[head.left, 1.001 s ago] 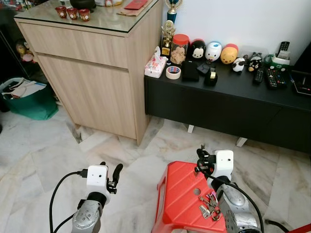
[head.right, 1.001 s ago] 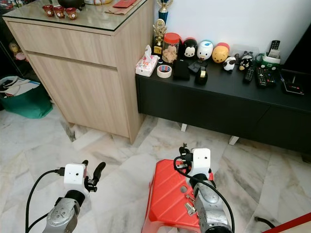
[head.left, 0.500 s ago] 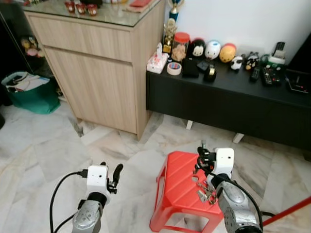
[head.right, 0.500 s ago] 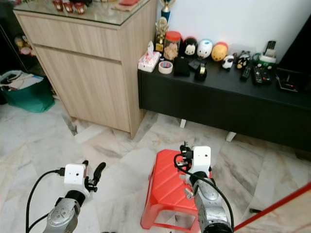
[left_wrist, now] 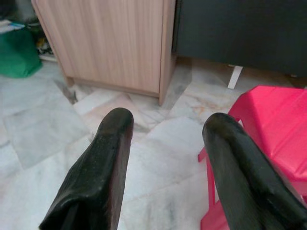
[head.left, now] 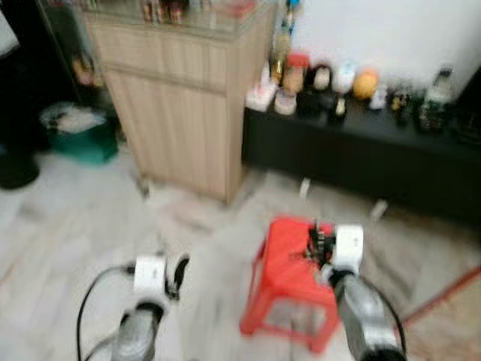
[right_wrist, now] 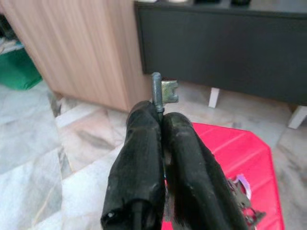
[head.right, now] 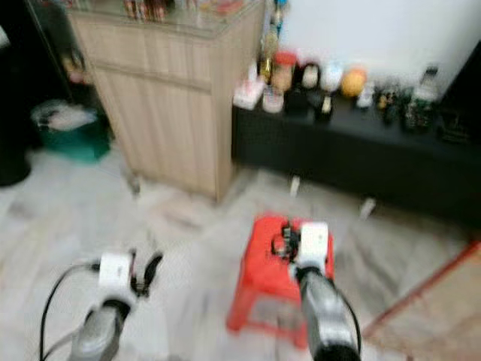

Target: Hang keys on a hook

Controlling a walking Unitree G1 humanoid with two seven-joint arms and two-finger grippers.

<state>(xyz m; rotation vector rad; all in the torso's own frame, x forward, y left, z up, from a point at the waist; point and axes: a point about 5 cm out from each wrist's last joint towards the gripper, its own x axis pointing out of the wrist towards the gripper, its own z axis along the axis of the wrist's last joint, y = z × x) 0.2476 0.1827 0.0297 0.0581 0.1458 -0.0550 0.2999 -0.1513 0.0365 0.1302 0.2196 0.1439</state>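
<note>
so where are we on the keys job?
Done: the right gripper is shut on a key, with the rest of the bunch lying on the red stool. In hand: carrying; the head views are blurred. Left: no hook is in sight, so finding it and hanging the keys remain. The left gripper is open and idle.

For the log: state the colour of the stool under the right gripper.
Red. The stool shows best in the right wrist view, below the right gripper.
</note>
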